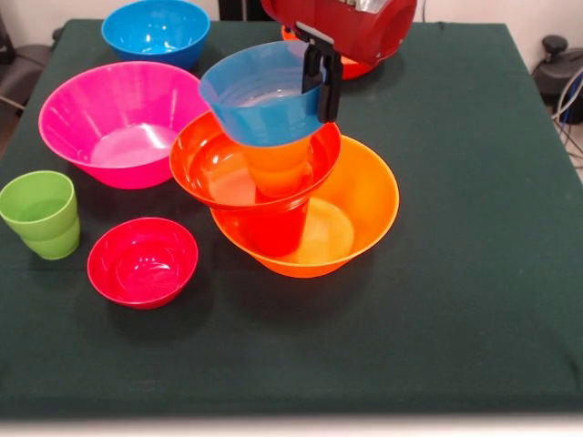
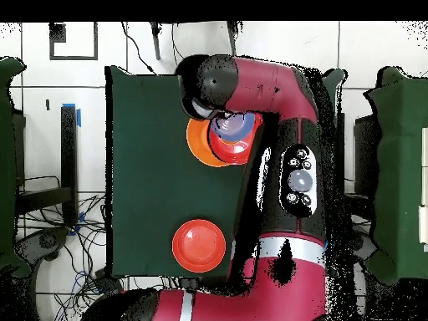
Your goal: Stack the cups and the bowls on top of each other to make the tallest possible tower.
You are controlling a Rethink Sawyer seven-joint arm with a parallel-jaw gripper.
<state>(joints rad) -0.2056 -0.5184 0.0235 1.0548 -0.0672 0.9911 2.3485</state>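
The black pincer pinches the rim of a glossy blue plastic bowl, tilted atop the orange and red-orange tower directly below. Open dark green tabletop lies beside; a wide pink bowl crowds the opposite side.

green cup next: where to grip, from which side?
Judging by the front view: the green cup stands upright, mouth up, alone near the table edge, apart from the crimson bowl. Probably come straight down and pinch the rim wall, one finger inside, as the gripper holds the blue bowl now. Its tapered, glossy sides could slip in an outside pinch.
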